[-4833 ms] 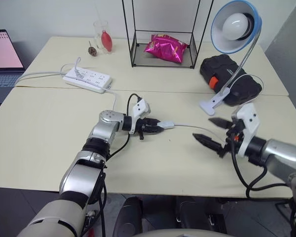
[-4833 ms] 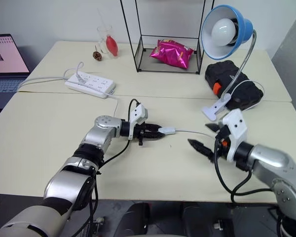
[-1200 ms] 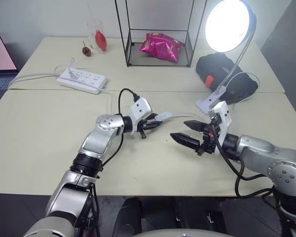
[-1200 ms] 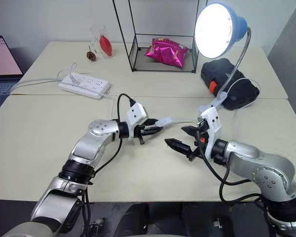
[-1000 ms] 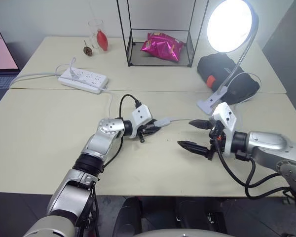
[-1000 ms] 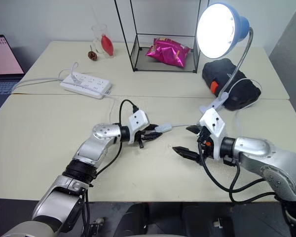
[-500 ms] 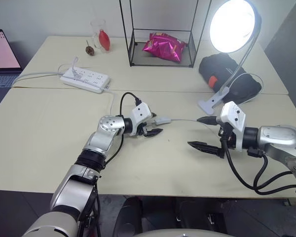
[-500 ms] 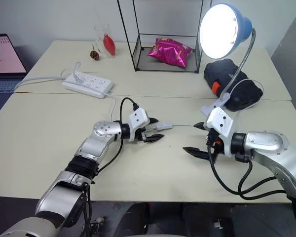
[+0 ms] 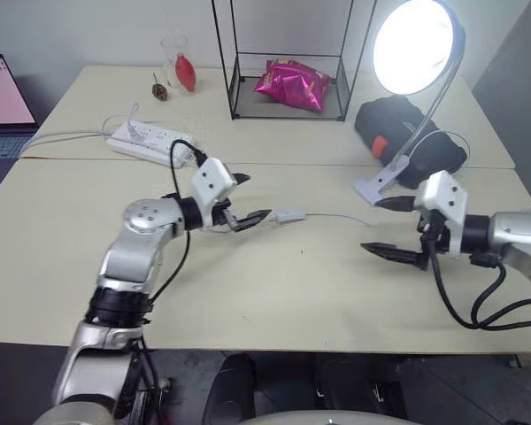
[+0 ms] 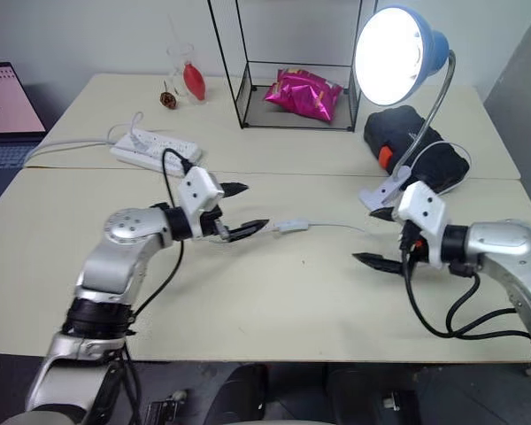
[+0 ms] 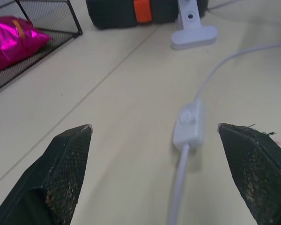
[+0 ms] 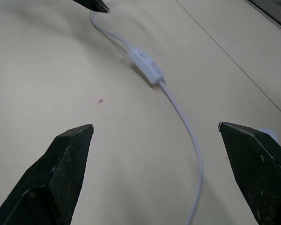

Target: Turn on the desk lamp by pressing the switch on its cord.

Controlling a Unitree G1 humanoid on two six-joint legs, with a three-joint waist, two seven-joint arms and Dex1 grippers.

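Since the earlier frame the left gripper point(image 9: 245, 197) has let go of the switch point(image 9: 289, 215), which now lies free on the table point(image 9: 274, 292), task apparently done with the desk lamp point(image 9: 413, 46) lit; the right gripper point(image 9: 391, 228) is spread empty beside the switch, whose rocker shows in the left wrist view.

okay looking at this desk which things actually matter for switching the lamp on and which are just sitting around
Part of the job:
desk lamp, lit
switch
cord
power strip

Just lying about:
pink snack bag in the wire rack
black case
glass
laptop
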